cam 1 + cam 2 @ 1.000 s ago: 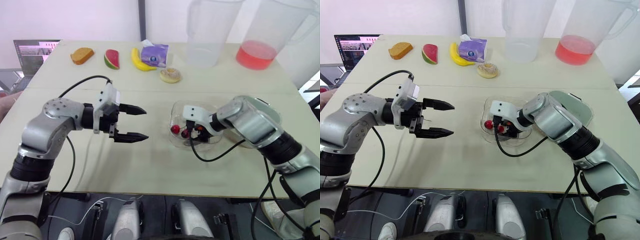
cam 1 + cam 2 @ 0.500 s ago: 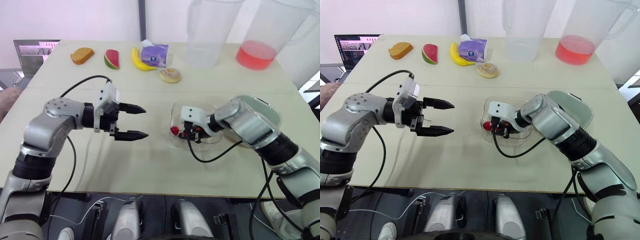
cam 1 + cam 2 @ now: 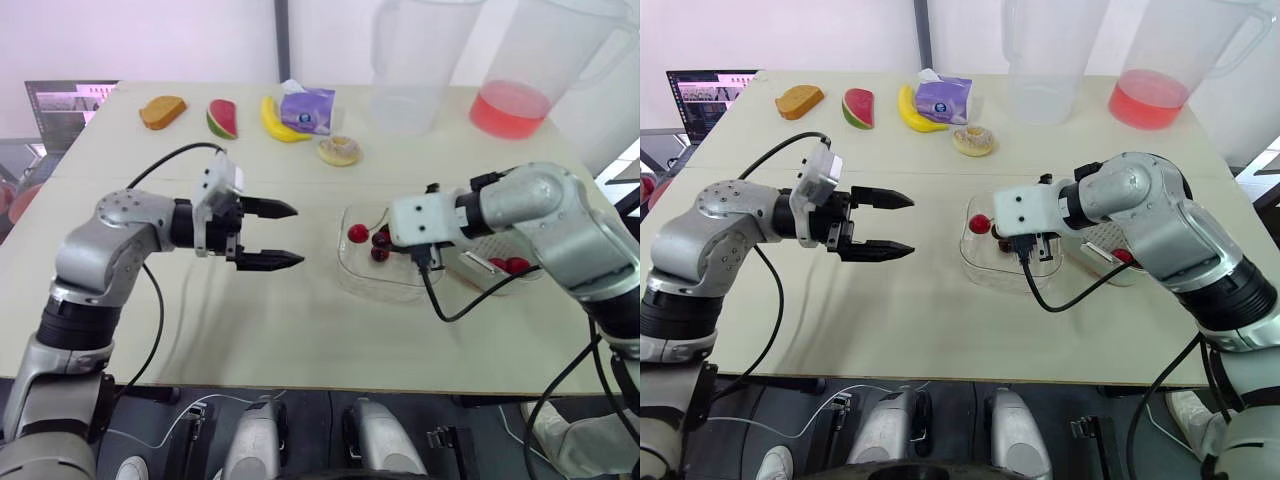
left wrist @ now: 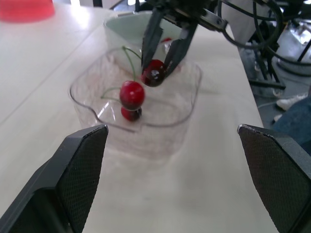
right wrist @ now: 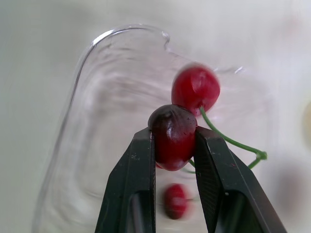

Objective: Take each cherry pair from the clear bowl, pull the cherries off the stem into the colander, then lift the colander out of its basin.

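Right tool point(image 5: 174, 140) pinches glossy round cherry point(image 5: 173, 127) above clear, seemingly plastic bowl point(image 3: 366, 281)

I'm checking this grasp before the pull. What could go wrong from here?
1. The right gripper pinches the dark cherry by its round body, so it may slip out.
2. The red cherry hangs on the stem above the clear bowl, not the colander; if it detaches now, it likely lands in the bowl.
3. The left gripper is open and apart from the bowl; reaching in could nudge it.
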You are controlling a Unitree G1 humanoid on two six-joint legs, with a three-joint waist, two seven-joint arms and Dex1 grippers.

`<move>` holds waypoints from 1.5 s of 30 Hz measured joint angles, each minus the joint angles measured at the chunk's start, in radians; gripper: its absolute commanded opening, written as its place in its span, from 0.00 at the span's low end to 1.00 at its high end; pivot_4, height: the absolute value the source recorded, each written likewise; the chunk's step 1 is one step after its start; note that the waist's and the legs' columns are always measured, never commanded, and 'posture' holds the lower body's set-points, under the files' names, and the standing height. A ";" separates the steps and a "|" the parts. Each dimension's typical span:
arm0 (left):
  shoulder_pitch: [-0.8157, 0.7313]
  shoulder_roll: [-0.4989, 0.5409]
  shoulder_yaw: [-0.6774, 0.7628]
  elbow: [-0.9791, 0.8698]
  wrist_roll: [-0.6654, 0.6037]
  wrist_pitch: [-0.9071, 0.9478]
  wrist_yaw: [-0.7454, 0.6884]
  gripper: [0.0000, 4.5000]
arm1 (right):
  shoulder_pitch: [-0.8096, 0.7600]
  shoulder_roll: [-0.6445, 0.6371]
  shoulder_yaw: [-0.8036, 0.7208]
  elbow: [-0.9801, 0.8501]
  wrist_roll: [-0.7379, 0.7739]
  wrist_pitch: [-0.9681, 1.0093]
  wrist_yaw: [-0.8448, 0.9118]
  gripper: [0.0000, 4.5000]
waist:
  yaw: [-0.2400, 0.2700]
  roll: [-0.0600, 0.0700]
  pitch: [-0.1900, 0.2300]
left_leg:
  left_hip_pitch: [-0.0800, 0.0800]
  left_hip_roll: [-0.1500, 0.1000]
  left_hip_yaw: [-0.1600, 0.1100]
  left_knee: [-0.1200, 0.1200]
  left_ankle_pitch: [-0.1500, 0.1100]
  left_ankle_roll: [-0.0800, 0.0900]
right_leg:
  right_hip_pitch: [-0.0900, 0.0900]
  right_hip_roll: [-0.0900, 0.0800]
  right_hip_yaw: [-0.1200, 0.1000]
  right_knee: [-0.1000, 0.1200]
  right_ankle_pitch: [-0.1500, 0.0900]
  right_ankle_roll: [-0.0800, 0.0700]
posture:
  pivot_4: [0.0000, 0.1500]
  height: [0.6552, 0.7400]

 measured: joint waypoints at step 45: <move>-0.235 -0.392 0.009 0.202 -0.094 0.314 0.369 0.01 | 0.126 0.094 -0.149 0.030 -0.264 -0.588 -0.200 0.15 | 0.003 0.000 0.000 | 0.002 -0.001 0.000 0.002 0.005 -0.009 | 0.001 -0.001 0.001 0.005 0.000 0.000 | 1.00 1.00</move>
